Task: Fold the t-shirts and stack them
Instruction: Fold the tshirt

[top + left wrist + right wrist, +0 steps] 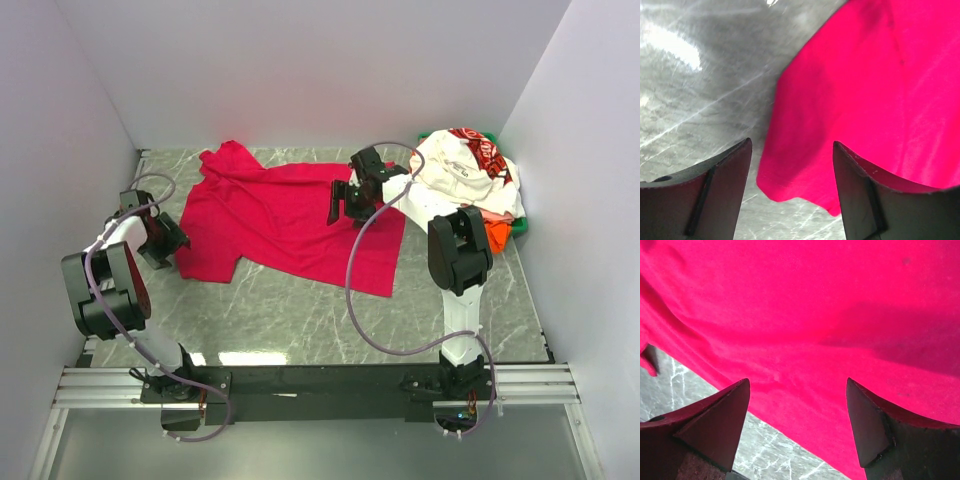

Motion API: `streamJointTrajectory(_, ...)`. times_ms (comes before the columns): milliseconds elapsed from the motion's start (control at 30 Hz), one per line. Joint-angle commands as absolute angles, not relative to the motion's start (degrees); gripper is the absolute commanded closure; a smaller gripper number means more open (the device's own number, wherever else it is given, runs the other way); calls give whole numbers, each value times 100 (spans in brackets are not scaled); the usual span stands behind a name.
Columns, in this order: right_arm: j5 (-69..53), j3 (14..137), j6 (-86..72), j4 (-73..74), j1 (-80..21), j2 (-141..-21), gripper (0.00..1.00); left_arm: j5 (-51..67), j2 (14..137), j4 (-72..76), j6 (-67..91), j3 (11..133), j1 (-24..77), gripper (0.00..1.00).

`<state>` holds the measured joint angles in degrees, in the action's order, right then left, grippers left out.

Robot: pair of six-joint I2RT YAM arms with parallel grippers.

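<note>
Passage: we see bare table (300, 320) on the near side of the crimson t-shirt (290, 215); obstacles: heaped t-shirts (465, 170) far right, walls (320, 70) on three sides

I can't read a single word from where I stand. The white t-shirt (450, 180), lying crumpled at the far right of the desk (300, 310), has a red-and-black print on it. Beside the print runs a thin dark line that could be lettering. It is too small and too creased to make out any letters, brand or number.
</note>
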<state>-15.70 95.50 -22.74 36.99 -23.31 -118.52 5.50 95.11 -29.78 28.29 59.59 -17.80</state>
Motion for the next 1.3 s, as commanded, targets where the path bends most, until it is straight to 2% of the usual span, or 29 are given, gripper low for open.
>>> streamJointTrajectory(0, -1547, 9440, -2303, 3559, -2294, -11566, 16, 404, 9536, -2716, 2856, 5828, -1767, 29)
streamJointTrajectory(200, -1573, 9343, -2329, 3525, -2294, -11584, 16, 422, 9650, -2488, 2900, 5687, -1775, 32)
streamJointTrajectory(300, -1573, 9343, -2338, 3533, -2285, -11593, 16, 702, 9738, -2294, 2900, 5608, -1775, 39)
streamJointTrajectory(400, -1556, 9281, -2347, 3507, -2294, -11602, 17, 966, 9826, -2127, 2892, 5572, -1767, 57)
streamJointTrajectory(433, -1538, 9238, -2347, 3507, -2294, -11619, 16, 984, 9844, -2110, 2892, 5590, -1775, 69)
streamJointTrajectory(500, -1494, 9229, -2347, 3524, -2276, -11672, 16, 915, 9853, -2232, 2874, 5642, -1775, 80)
streamJointTrajectory(533, -1477, 9229, -2355, 3542, -2285, -11733, 16, 844, 9835, -2311, 2857, 5721, -1775, 90)
streamJointTrajectory(633, -1345, 9290, -2382, 3665, -2259, -11865, 16, 336, 9651, -2767, 2734, 5949, -1775, 99)
streamJointTrajectory(700, -1257, 9334, -2417, 3797, -2215, -11918, 16, 115, 9405, -3198, 2637, 6142, -1775, 99)
streamJointTrajectory(800, -1169, 9343, -2478, 3876, -2119, -11979, 16, -236, 9027, -3724, 2532, 6354, -1775, 94)
streamJointTrajectory(933, -1160, 9395, -2531, 3990, -2013, -12111, 16, -606, 8596, -4253, 2452, 6556, -1767, 78)
streamJointTrajectory(1033, -1160, 9483, -2488, 4087, -1978, -12243, 16, -721, 8306, -4551, 2417, 6557, -1775, 73)
streamJointTrajectory(1133, -1178, 9510, -2444, 4131, -1960, -12261, 16, -633, 8095, -4553, 2417, 6417, -1802, 65)
streamJointTrajectory(1267, -1239, 9475, -2408, 4096, -1960, -12243, 16, -458, 8243, -4299, 2470, 6135, -1854, 63)
